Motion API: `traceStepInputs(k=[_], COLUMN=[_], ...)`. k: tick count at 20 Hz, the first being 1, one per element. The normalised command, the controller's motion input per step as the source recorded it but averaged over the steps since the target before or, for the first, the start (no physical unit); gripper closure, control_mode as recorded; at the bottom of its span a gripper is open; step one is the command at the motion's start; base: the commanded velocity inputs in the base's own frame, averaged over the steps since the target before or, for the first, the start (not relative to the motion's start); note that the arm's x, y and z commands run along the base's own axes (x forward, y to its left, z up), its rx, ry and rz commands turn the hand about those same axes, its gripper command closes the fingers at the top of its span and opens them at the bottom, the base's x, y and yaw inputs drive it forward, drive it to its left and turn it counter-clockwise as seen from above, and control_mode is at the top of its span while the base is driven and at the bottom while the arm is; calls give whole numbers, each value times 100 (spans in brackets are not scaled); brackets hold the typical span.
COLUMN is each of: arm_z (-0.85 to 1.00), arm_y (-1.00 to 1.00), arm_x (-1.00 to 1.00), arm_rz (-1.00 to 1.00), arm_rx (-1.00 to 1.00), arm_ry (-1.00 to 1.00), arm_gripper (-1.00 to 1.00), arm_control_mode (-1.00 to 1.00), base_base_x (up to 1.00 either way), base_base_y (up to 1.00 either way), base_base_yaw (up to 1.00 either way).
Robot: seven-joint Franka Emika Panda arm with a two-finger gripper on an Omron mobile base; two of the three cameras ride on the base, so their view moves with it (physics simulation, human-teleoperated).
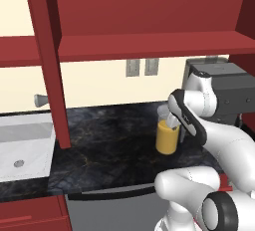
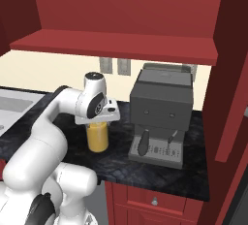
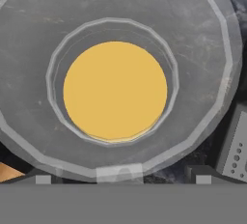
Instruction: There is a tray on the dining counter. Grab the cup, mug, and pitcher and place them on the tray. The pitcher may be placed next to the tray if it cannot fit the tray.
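The pitcher (image 1: 167, 135) (image 2: 98, 137) is a tall clear vessel of orange liquid, standing upright on a black marbled countertop (image 1: 109, 150) just left of a coffee machine. My gripper (image 3: 123, 179) hangs at its near side, pointing down. In the hand view I look straight into the pitcher (image 3: 115, 91), with its wide clear rim around the orange surface. The dark fingertips (image 3: 43, 179) stand far apart at the rim's near edge, open and holding nothing. The hand (image 2: 102, 111) sits at the pitcher's top. The cup, mug, tray and dining counter are out of view.
A dark grey coffee machine (image 2: 160, 112) (image 1: 225, 91) stands close to the pitcher's right. A white sink (image 1: 25, 145) lies at the left. A red shelf (image 1: 149, 46) hangs low overhead, with a red post (image 1: 50, 60) on the left and a red cabinet side (image 2: 232, 83) on the right.
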Motion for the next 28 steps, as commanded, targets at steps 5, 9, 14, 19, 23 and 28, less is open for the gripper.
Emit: traceStepInputs(k=[5, 9, 14, 19, 23, 28], arm_z=[0, 0, -31, 0, 0, 0], arm_y=[0, 0, 0, 0, 0, 0], arm_x=[0, 0, 0, 0, 0, 0], arm_rz=[0, 0, 0, 0, 0, 0], arm_rx=[0, 0, 0, 0, 0, 0], arm_ry=[0, 0, 1, 0, 0, 0], arm_gripper=[-100, -100, -100, -100, 100, 100], arm_control_mode=[-100, -100, -100, -100, -100, -100], base_base_x=[0, 0, 0, 0, 0, 0], base_base_y=[0, 0, 0, 0, 0, 0], base_base_yaw=[0, 0, 0, 0, 0, 0])
